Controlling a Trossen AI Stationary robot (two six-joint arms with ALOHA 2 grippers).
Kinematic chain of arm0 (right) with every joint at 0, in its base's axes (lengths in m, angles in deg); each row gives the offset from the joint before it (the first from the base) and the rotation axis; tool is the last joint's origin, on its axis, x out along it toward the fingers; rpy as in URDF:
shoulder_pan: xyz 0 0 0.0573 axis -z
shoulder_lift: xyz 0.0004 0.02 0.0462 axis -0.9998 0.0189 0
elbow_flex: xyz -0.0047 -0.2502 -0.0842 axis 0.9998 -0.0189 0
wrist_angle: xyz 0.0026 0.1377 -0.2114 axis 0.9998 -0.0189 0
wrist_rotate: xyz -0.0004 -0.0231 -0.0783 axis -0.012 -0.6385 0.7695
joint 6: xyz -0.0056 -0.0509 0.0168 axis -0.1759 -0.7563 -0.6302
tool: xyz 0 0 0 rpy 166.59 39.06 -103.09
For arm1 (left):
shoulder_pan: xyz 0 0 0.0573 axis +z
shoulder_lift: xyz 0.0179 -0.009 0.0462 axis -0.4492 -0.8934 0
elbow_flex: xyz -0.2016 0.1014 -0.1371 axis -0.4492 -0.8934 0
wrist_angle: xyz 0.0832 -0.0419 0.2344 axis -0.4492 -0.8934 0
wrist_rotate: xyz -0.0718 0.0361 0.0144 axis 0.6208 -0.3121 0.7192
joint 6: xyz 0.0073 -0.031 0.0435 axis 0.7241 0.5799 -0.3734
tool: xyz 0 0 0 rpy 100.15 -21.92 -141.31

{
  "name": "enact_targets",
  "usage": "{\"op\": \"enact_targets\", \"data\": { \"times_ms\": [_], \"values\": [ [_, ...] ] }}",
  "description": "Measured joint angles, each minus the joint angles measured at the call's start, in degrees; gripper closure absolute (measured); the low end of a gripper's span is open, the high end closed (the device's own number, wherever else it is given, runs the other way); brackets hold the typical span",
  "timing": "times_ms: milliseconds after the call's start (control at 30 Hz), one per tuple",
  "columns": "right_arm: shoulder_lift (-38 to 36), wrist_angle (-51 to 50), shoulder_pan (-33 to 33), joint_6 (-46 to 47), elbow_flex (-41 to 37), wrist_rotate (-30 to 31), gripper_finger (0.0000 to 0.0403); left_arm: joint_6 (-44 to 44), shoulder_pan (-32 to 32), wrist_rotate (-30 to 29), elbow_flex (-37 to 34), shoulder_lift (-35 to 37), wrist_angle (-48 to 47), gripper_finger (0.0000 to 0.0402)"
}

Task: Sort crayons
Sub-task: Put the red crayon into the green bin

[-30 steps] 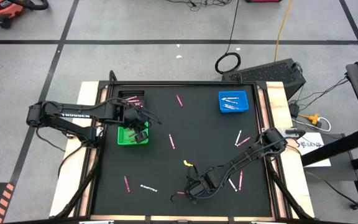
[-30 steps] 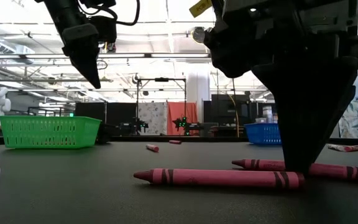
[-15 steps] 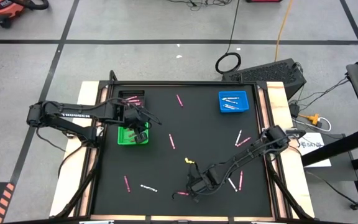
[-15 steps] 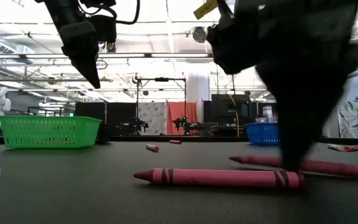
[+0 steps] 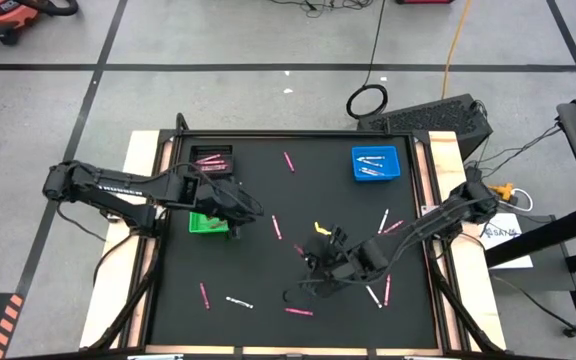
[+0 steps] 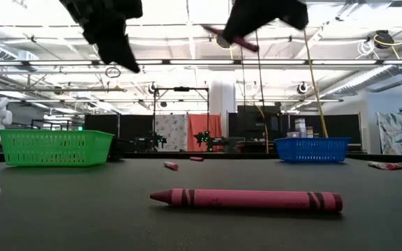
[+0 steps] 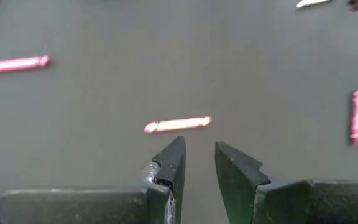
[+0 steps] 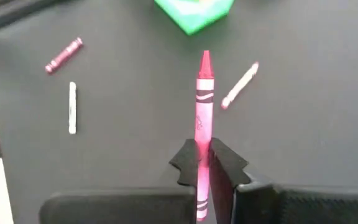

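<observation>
One word, THOSSEN-like lettering, marks the left arm, barely legible.

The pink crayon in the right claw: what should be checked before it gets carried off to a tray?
1. Grip: right gripper is shut on the pink crayon, which sticks out straight ahead: ok.
2. Lifted clear: in the low view the crayon hangs high above the table: ok.
3. Trays in sight: green tray, blue tray and a dark tray holding pink crayons: ok.
4. Which tray takes pink: the dark tray, probably; cannot tell for sure.
5. Other arm: left gripper, open, sits beside the green tray, possibly in the way: cannot tell.
</observation>
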Motion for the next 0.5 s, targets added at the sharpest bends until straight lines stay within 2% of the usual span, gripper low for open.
{"op": "enact_targets", "data": {
  "times_ms": [233,500],
  "values": [
    [-3.1,8.3,-0.1,-10.3,0.0,7.4,0.0403,-2.9,-5.6,0.1,0.0,-0.8,8.6,0.0311],
    [-3.3,19.3,-0.3,-21.5,0.0,5.0,0.0403,-4.0,-10.1,1.5,0.0,-3.2,25.9,0.0311]
  ]
}}
